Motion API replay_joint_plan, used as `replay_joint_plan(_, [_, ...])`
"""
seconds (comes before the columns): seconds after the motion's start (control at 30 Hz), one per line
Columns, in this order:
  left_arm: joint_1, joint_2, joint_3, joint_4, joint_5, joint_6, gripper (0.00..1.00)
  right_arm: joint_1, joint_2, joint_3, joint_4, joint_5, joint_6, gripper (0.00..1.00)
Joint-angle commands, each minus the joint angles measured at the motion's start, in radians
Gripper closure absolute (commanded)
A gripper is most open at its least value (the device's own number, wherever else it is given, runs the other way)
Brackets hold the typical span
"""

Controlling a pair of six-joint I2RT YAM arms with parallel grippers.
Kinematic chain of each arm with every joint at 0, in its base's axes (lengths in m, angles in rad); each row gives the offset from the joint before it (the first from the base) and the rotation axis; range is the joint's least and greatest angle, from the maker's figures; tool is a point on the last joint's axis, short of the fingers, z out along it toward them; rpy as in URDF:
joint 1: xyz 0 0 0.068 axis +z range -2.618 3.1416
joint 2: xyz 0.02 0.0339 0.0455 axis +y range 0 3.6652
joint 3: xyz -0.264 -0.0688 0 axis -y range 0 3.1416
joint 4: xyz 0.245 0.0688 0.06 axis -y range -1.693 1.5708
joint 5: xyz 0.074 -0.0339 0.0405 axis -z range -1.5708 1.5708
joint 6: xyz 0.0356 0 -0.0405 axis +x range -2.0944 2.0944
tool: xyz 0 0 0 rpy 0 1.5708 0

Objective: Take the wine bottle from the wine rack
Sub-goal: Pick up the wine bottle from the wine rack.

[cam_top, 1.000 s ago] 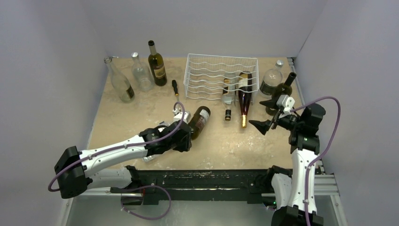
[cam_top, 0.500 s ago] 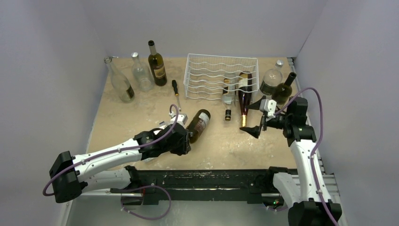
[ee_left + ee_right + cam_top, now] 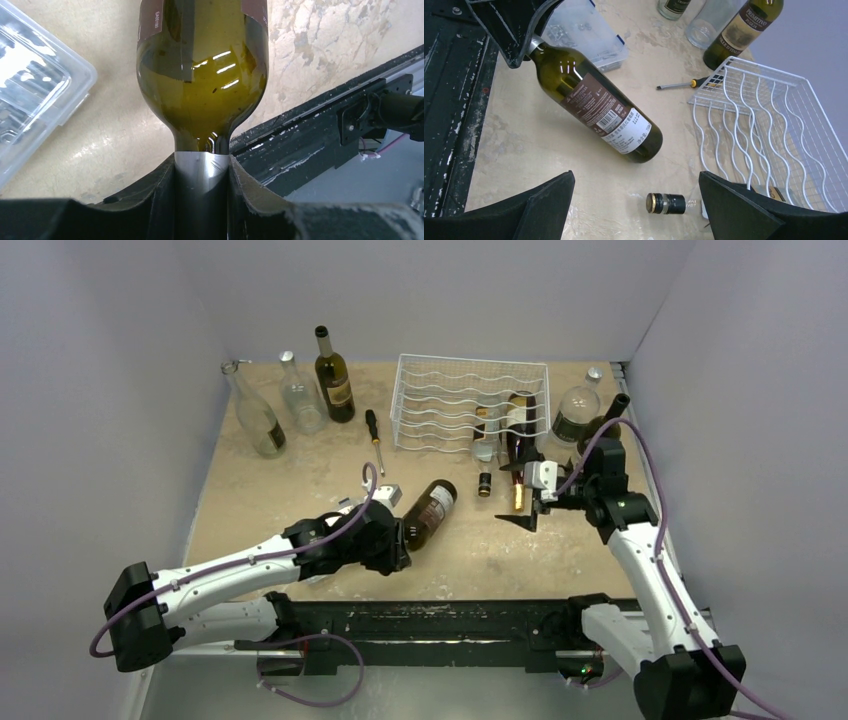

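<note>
The white wire wine rack [image 3: 440, 400] stands at the back of the table. A dark red wine bottle [image 3: 518, 435] lies in it, gold-capped neck poking out the front. A clear bottle [image 3: 484, 445] with a black cap [image 3: 666, 203] lies beside it. My right gripper [image 3: 508, 495] hovers open in front of those necks, with the cap just ahead between its fingers in the right wrist view [image 3: 636, 173]. My left gripper [image 3: 201, 160] is shut on the foil neck of an olive-green wine bottle [image 3: 202, 75], which it holds tilted, neck up, off the rack.
A clear plastic box [image 3: 35, 85] sits by the left gripper. A screwdriver [image 3: 373, 435] lies left of the rack. Three bottles [image 3: 333, 380] stand at the back left, and a round clear bottle [image 3: 575, 415] and a dark one stand right of the rack.
My right arm has swung left and forward, from beside the right-hand bottles to in front of the rack's bottle necks. The left gripper has shifted slightly with the green bottle.
</note>
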Motion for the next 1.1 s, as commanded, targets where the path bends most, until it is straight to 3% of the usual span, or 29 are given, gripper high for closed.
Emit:
replay_joint_plan(0.0, [-0.007, -0.018, 0.01, 0.075, 0.059, -0.037, 1.0, 0.044, 0.011, -0.005, 0.075, 0.035, 0.006, 0.01])
replay_joint_plan(0.63, [-0.007, 0.046, 0.025, 0.122, 0.196, -0.117, 1.0, 0.317, 0.018, -0.156, 0.159, 0.24, -0.135, 0.01])
replay_joint_plan(1.07, [-0.007, 0.119, 0.066, 0.139, 0.252, -0.126, 1.0, 0.527, 0.042, -0.228, 0.373, 0.446, -0.102, 0.01])
